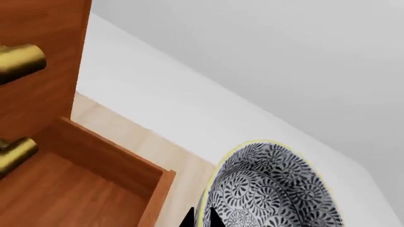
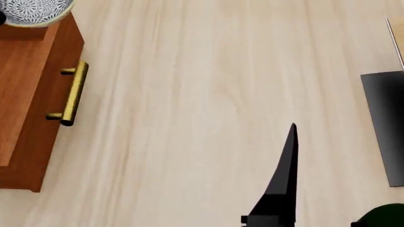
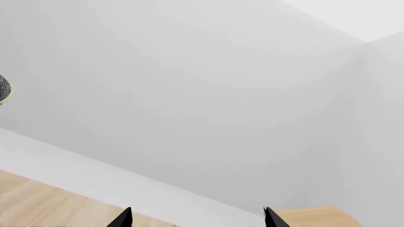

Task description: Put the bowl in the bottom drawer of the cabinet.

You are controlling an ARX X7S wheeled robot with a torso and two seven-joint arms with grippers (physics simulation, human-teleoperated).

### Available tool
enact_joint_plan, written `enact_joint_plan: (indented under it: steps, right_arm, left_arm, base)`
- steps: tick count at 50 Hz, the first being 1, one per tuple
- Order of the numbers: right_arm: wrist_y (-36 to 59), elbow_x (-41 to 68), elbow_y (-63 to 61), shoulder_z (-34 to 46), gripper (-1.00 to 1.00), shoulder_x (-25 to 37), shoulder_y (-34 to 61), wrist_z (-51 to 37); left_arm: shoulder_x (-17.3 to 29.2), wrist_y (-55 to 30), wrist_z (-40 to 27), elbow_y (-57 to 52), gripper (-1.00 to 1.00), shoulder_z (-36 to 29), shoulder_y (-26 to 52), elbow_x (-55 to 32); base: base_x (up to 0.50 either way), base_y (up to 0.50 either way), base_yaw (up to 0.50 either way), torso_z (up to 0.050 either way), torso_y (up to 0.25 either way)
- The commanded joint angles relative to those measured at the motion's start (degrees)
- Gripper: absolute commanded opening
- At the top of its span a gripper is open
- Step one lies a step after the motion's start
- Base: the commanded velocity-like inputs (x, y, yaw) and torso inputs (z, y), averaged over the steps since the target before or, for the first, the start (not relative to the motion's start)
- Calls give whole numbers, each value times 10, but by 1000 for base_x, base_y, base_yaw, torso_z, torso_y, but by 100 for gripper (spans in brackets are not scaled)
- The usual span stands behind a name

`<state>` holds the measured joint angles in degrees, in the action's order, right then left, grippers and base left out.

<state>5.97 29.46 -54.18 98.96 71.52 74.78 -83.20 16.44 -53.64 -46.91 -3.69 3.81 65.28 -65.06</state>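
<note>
Head view is showing the right claw (image 2: pixel 292 142) hanging idle over the bare pale wood floor (image 2: pixel 208 94), its dark fingers spread apart and carrying nothing, as the right wrist view is confirming with two separated tips and only wall between them. Farther off, at the left edge of the floor, the bottom drawer (image 2: pixel 25 94) is standing pulled out of the cabinet (image 1: pixel 38 56), its brass handle (image 2: pixel 73 94) facing the open floor. Beyond that, the bowl (image 2: pixel 31 10) is hovering over the far end of the drawer, not yet lowered into it. Left wrist view is showing the bowl (image 1: pixel 271 189) tipped and close to the lens, just beside the drawer's side wall, with the open wooden drawer floor lying below. The left claw (image 1: pixel 202 218) is appearing only as dark tips at the bowl's rim, so I judge it is gripping the bowl. The drawer looks opened and the bowl carried across; what is remaining is lowering, letting go, and perhaps pushing the drawer shut.
</note>
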Motion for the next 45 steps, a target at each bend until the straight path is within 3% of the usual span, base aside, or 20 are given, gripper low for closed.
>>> enact_joint_plan:
  steps: [1, 45]
  right_arm:
    - [7, -1, -12, -2, 100, 5, -4, 0]
    - [17, 17, -24, -16, 100, 20, 0, 25]
  left_arm:
    - [-4, 45, 6, 46, -100, 17, -3, 24]
    - [9, 170, 29, 145, -100, 49, -72, 106]
  base:
    - [0, 0, 0, 0, 0]
    - [0, 0, 0, 0, 0]
